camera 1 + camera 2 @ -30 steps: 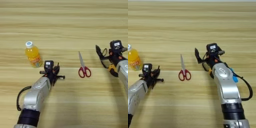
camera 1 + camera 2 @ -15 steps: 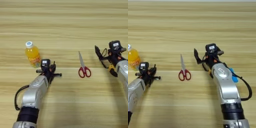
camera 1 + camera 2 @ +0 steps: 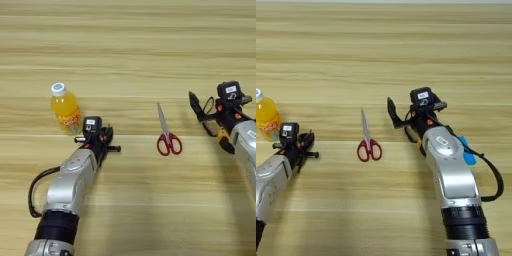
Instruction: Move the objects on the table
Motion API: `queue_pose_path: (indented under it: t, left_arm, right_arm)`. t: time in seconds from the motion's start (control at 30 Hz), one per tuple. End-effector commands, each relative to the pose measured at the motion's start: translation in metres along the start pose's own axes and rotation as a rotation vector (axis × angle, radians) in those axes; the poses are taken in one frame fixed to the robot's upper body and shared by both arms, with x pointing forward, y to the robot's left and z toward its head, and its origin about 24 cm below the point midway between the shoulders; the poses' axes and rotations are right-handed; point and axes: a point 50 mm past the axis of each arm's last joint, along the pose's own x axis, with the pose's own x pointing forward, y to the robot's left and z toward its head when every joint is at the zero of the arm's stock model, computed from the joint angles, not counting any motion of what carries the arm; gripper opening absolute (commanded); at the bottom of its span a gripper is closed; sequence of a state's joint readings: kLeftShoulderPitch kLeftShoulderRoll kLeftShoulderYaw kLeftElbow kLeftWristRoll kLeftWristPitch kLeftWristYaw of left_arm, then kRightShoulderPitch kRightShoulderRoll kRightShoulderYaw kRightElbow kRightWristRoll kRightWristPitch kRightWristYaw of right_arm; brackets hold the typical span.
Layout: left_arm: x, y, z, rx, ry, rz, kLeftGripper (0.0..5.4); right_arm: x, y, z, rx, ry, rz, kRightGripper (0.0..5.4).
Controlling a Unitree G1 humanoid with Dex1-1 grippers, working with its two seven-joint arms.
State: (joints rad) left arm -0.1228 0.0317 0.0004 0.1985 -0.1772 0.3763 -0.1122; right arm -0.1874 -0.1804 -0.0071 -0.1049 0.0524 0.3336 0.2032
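Left tool (image 3: pixel 102 142), fingers nearly closed, reaches forward just beside the orange-juice bottle (image 3: pixel 65 108) near the table's (image 3: pixel 130 45) left edge. Right tool (image 3: pixel 406 117) is wide open and empty toward the right edge. Red-handled scissors (image 3: pixel 167 134) lie between the arms.

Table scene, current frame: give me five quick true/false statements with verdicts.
1. The orange-juice bottle stands upright with its white cap on. True.
2. The red-handled scissors lie between the two arms, blades pointing away from the robot. True.
3. The left gripper is clamped around the scissors. False: it sits just right of the bottle, and the scissors lie apart from both grippers.
4. The bottle lies tipped over by the right gripper. False: it is upright near the left gripper.
5. The tape measure lies alone at the table's far edge. False: yellow-black parts show only at the right gripper, with its black finger sticking out to its left.
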Motion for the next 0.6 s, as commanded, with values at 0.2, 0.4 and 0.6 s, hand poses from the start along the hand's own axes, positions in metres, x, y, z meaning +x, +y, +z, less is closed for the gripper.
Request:
queue_pose_path:
  t: [0.2, 0.4, 0.6]
  left_arm:
    - [-0.0001, 0.0013, -0.0005, 0.013, -0.008, 0.009, 1.85]
    - [0.0001, 0.0013, 0.0003, 0.016, -0.016, 0.013, 2.54]
    - [-0.0002, -0.0003, 0.0058, 0.001, -0.060, 0.000, 3.05]
  right_arm:
    - [0.0007, 0.0005, -0.0019, -0.007, 0.002, 0.005, 5.40]
    - [0.0010, 0.0004, -0.0032, -0.007, 0.002, 0.003, 5.40]
    - [0.0022, -0.0010, -0.0058, -0.005, 0.001, -0.005, 5.40]
